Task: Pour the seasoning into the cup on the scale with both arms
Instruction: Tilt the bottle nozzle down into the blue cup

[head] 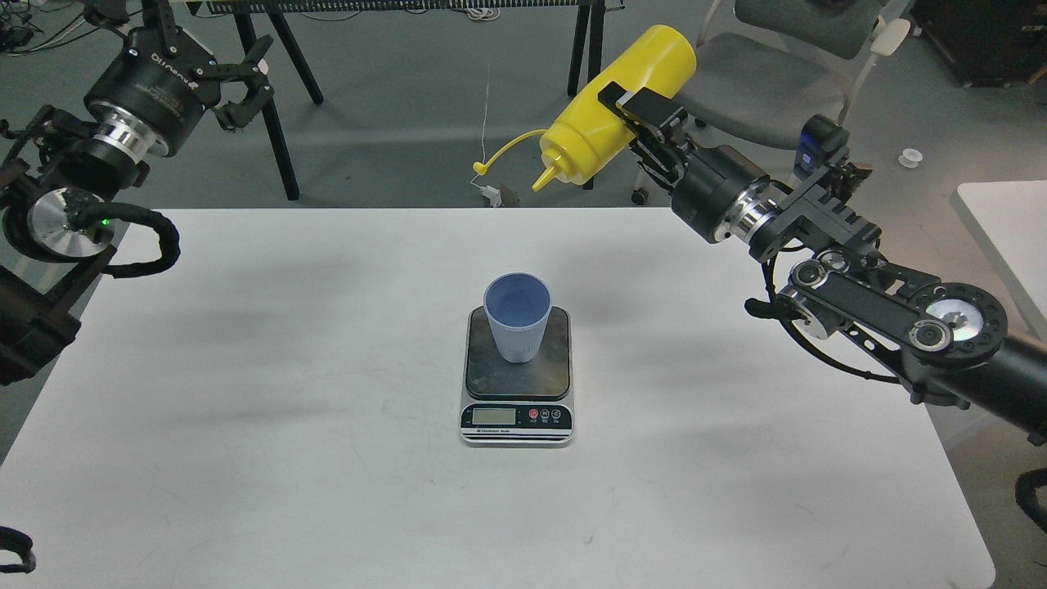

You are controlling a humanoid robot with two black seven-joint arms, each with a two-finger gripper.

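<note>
The light-blue ribbed cup (pixel 517 317) stands upright on the dark plate of the scale (pixel 517 397) in the middle of the white table. My right gripper (pixel 634 110) is shut on the yellow seasoning bottle (pixel 609 105) and holds it high above the table's far edge, tilted with the nozzle pointing down and left. The cap strap (pixel 501 152) hangs off the nozzle. The nozzle is up and to the right of the cup, not over it. My left gripper (pixel 249 78) is open and empty, raised at the far left.
The white table (pixel 245 409) spreads around the scale. Behind its far edge stand black table legs (pixel 590 90) and a grey chair (pixel 761 74). A second white table (pixel 1006 221) shows at the right edge.
</note>
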